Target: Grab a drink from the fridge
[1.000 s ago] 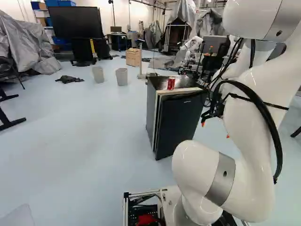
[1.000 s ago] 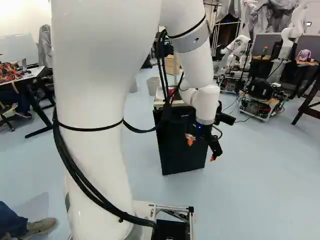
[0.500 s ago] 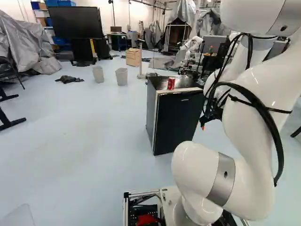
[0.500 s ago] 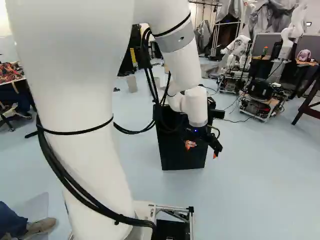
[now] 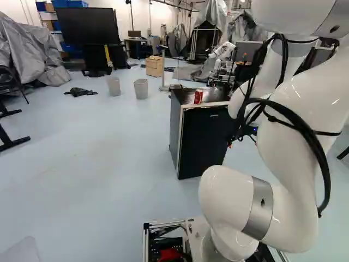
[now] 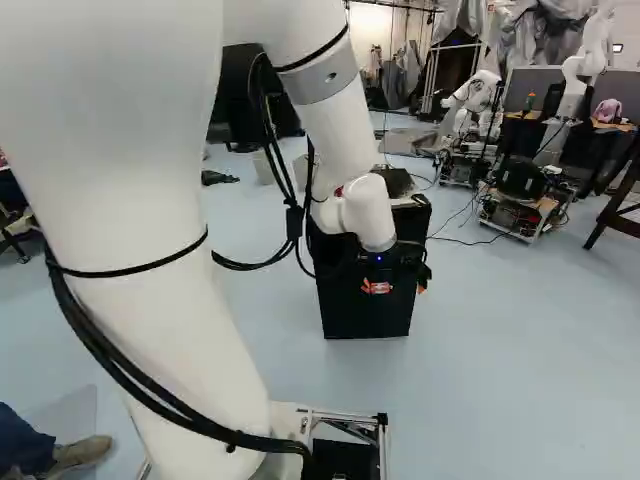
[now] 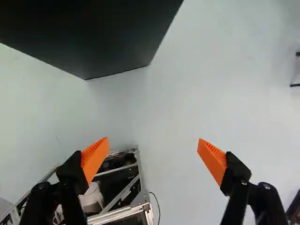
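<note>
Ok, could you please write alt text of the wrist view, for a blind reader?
Open black pincer with orange pads, gripping nothing, above a pale floor; ahead of it, the lower part of the dark fridge, and near one finger, part of the metal-framed base.

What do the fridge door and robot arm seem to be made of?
The fridge door looks like matte black painted metal or plastic, its face showing little shine. The robot arm seems glossy white coated metal or plastic, with highlights on its curves.
</note>
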Tool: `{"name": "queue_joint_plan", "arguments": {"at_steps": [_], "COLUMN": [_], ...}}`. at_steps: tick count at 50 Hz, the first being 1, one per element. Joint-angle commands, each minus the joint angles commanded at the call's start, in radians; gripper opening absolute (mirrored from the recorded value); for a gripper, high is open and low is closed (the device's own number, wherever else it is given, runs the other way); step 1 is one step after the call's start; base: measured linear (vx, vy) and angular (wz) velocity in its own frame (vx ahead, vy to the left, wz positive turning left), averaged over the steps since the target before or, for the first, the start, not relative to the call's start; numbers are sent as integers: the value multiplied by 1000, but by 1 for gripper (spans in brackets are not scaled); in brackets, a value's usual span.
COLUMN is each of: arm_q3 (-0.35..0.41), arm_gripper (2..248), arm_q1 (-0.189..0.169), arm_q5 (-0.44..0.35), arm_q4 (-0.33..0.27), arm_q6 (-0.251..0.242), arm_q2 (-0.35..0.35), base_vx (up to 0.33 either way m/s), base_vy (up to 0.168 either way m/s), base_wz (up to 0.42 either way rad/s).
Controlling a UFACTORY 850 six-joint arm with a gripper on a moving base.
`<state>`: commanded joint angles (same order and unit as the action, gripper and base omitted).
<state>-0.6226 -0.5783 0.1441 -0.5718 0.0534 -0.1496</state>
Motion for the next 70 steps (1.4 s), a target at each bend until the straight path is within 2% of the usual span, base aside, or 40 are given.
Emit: {"name": "queue_joint_plan", "arguments": {"at_steps": [12,20,50,70], "arm_q3": [34,55,116,113], "arm_gripper": [247,247,247,247], "arm_q1": [44,73,188,276], "arm_q5": [-87,-137,-275,-287], "arm_q4": [-88,-119,-128,-128], "arm_q6": [0,0,0,0], "arm_q2": [30,48,104,101], "base_vx": [0,0,0,0], "base_vy": [0,0,0,0], "base_wz": [0,0,0,0]}}
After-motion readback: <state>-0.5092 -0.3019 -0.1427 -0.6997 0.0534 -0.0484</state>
